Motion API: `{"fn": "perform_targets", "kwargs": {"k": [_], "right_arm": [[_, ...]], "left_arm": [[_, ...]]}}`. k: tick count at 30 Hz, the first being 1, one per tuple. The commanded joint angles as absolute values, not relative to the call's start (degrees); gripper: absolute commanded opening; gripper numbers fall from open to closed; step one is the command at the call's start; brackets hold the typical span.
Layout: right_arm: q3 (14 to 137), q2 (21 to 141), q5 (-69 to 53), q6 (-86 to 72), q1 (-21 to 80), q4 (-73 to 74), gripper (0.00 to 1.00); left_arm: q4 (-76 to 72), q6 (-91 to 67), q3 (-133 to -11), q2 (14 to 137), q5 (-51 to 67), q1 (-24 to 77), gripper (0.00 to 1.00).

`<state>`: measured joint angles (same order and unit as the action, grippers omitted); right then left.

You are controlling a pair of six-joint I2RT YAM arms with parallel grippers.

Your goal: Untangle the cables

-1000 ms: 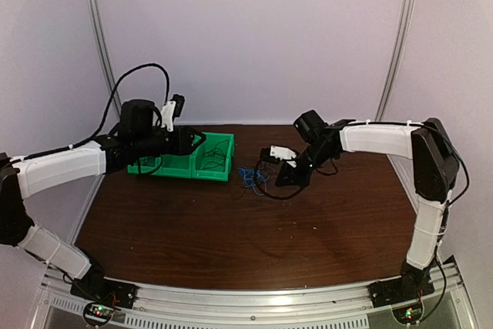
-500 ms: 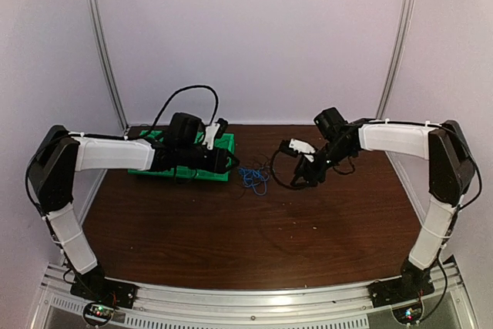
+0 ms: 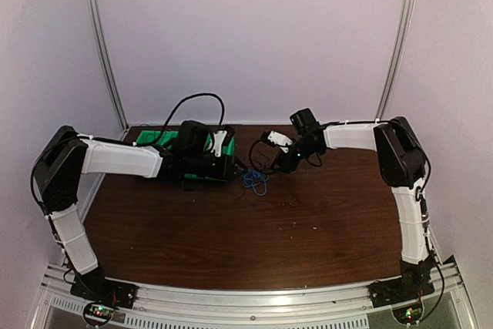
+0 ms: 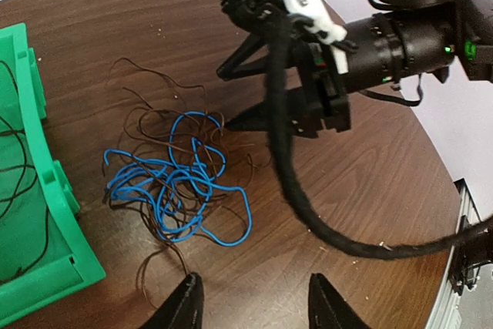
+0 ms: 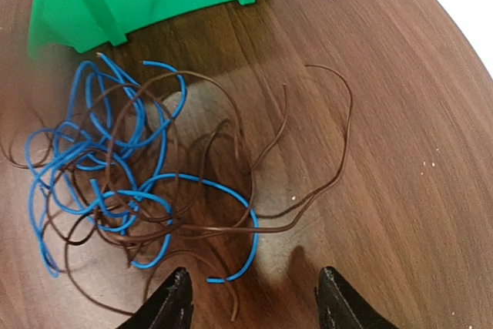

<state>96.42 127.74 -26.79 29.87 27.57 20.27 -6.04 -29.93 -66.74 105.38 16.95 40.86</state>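
A tangle of blue cable (image 3: 254,181) and thin brown cable (image 3: 248,169) lies on the brown table just right of the green bin. It shows in the left wrist view (image 4: 173,182) and the right wrist view (image 5: 115,175). My left gripper (image 3: 235,166) is open and empty, raised beside the bin, its fingertips (image 4: 183,304) just short of the tangle's near side. My right gripper (image 3: 276,161) is open and empty on the tangle's right side; a loose blue end (image 5: 219,276) lies by its left fingertip (image 5: 171,292).
A green bin (image 3: 173,156) with dark wires inside stands left of the tangle, partly hidden by the left arm. The right arm's thick black cable (image 4: 293,182) loops across the left wrist view. Grey walls and metal posts enclose the table.
My left gripper has swung right from over the bin to the tangle's left side. My right gripper moved out right, then came back left toward the tangle.
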Motion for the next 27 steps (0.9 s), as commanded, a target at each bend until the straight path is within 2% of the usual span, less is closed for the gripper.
{"fn": "perform_targets", "kwargs": {"k": [1,9,16,18,27], "right_arm": [[100.1,130.0,-21.9,32.5,28.0,16.4,0.56],[106.2,135.9,-20.9,33.4,29.7,15.8,0.53],[107.1,136.8,-19.8,33.2,30.2,14.7,0.06],[104.6,134.4,-20.1,33.8,30.2,13.8,0.00],[92.5,113.9,-20.8,34.4,30.2,13.9,0.00]], "left_arm": [[-9.2,-33.0,-62.5,98.6,16.8,41.8,0.48],[-9.5,-34.5,-57.9,93.4,16.2,41.9,0.48],[-9.7,-34.4,-58.1,92.3,15.9,41.9,0.48],[-10.0,-34.2,-57.9,92.2,15.6,41.9,0.48],[-14.6,-33.8,-58.3,96.8,14.6,41.9,0.48]]}}
